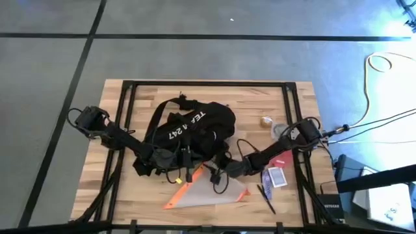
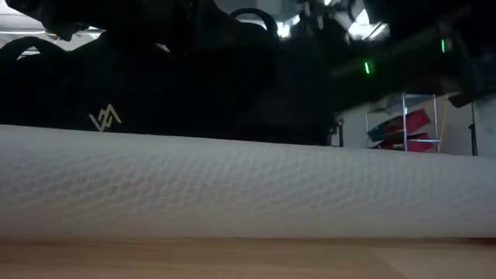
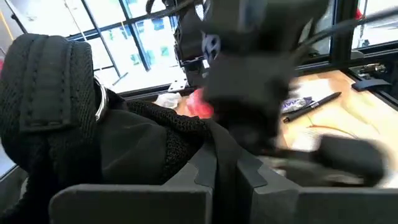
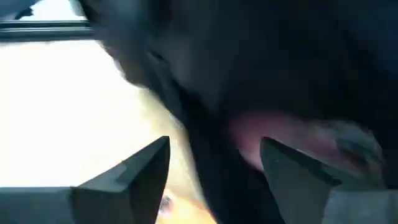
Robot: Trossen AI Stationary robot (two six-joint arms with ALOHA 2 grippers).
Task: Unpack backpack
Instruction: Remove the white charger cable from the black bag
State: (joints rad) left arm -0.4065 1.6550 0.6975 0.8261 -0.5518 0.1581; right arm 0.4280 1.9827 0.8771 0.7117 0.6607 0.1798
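Observation:
The black backpack (image 1: 193, 130) with white lettering lies in the table's middle; in the low view the backpack (image 2: 155, 93) is a dark mass behind the pouch. My left gripper (image 1: 160, 158) is at its near left edge, shut on black fabric (image 3: 186, 143). My right gripper (image 1: 229, 169) is at its near right edge and stands open (image 4: 214, 165), with dark fabric (image 4: 205, 124) and something pink (image 4: 280, 140) just ahead of the fingers. A translucent pouch (image 1: 208, 192) with orange trim lies flat near the table's front edge. My left gripper pinches a fold of the backpack's black fabric (image 3: 219, 146) between its two fingers, at the bag's near left edge. The fingers come nearly level from the table's left. The bag rests on the table. My right gripper: whether its open fingers touch the fabric cannot be told.
On the table's right lie a red item (image 1: 283, 159), a small card pack (image 1: 276, 177) and a dark pen (image 1: 266, 198); two small things (image 1: 266, 121) sit farther back. Loose black straps and cords (image 1: 218, 172) trail between the grippers. The pouch (image 2: 248, 186) fills the low view's foreground.

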